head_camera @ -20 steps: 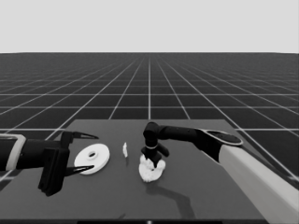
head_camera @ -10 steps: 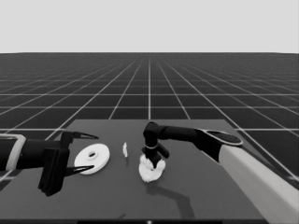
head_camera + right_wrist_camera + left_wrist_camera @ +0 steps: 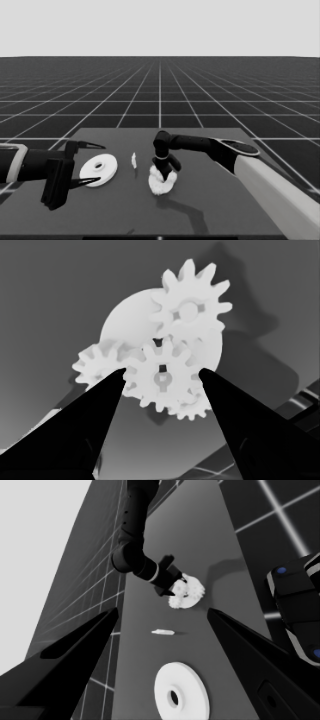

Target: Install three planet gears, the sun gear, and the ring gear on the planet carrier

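Observation:
In the right wrist view the smaller round part, the planet carrier [image 3: 127, 320], carries three planet gears [image 3: 191, 310], one on each side of its middle. My right gripper [image 3: 162, 374] is shut on the sun gear [image 3: 161, 376], which sits at the carrier's centre, overlapping its neighbours' teeth. The head view shows this gripper [image 3: 167, 172] pointing down onto the gear cluster [image 3: 162, 182] at mid table. The larger round part, the ring gear [image 3: 98, 169], lies flat to the left, under my waiting left gripper [image 3: 92, 164], which is open and holds nothing.
A thin white piece [image 3: 134, 160] stands between the larger round part and the gear cluster. Dark machinery with blue lights [image 3: 300, 605] shows past the table's edge in the left wrist view. The right arm's pale grey part [image 3: 280, 195] crosses the lower right corner.

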You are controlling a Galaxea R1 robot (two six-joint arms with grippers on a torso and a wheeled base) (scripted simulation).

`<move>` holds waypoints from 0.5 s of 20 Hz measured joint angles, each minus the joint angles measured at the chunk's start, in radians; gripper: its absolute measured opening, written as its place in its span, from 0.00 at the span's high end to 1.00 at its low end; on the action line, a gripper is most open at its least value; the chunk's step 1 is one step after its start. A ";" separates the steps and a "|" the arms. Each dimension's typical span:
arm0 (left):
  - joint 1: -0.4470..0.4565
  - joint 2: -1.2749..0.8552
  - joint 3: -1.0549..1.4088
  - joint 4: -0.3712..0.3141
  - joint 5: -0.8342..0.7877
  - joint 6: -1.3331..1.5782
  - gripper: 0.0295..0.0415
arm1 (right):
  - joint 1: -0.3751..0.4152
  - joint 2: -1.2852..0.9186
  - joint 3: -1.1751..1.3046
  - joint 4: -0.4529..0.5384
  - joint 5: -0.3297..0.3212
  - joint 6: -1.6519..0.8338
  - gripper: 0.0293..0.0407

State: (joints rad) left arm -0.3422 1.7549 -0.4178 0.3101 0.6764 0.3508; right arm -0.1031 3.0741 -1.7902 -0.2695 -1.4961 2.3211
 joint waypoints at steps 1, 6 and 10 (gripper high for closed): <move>0.000 0.000 0.000 0.000 0.000 0.000 0.25 | 0.000 0.000 0.000 0.000 0.000 0.010 0.85; 0.000 0.000 0.000 0.000 0.000 0.000 0.25 | 0.000 0.000 0.000 0.000 0.000 0.025 0.20; 0.000 0.000 0.000 0.000 0.000 0.000 0.25 | 0.000 0.000 0.000 0.000 0.000 0.025 0.19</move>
State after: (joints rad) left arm -0.3422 1.7549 -0.4178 0.3101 0.6764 0.3508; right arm -0.1034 3.0741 -1.7903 -0.2696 -1.4960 2.3466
